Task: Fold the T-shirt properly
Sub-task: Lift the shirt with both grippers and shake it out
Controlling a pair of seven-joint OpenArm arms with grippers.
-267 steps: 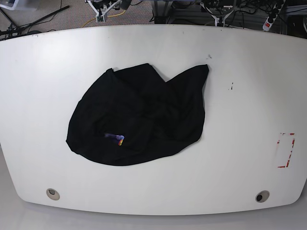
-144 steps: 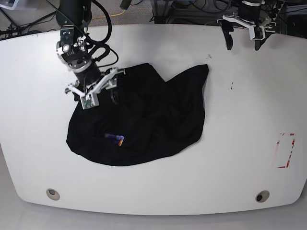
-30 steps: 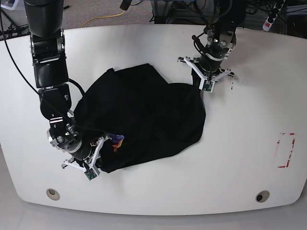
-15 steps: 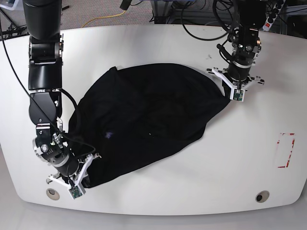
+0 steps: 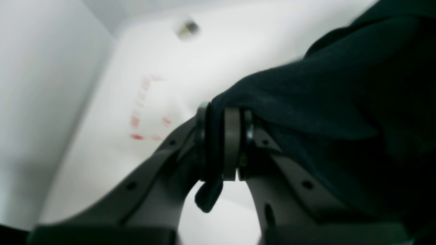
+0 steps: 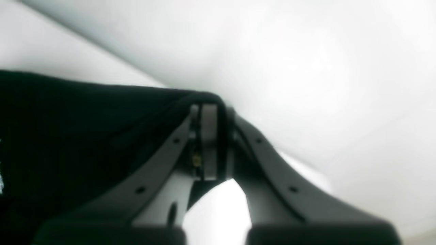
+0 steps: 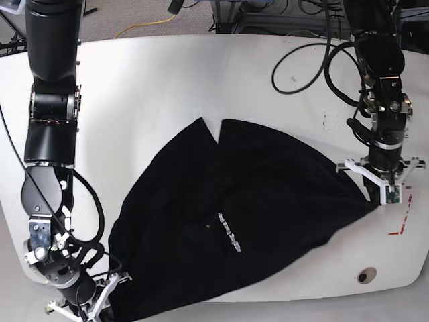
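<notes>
Left wrist view: the left claw (image 5: 223,143) is pressed together on a fold of the T-shirt (image 5: 340,102), a small tail of black cloth hanging below the pads; pale bench (image 5: 153,61) and blurred red marks (image 5: 143,119) lie beyond. Right wrist view: the right claw (image 6: 211,143) is likewise pinching a dark edge of the T-shirt (image 6: 68,136), the cloth running off to one side, slack and softly folded. Base view: much earlier the garment was a rounded heap near the middle of the bench (image 7: 167,87); now the T-shirt (image 7: 234,228) is drawn into a broad fan, one corner at the left claw (image 7: 383,193) beside the red marks (image 7: 402,225), another at the right claw (image 7: 84,310) by the near edge. A pale printed mark (image 7: 229,236) faces up. The arms have pulled apart, so this reads as the spreading step; folding proper seems not yet begun, and further flattening is probably needed first.
</notes>
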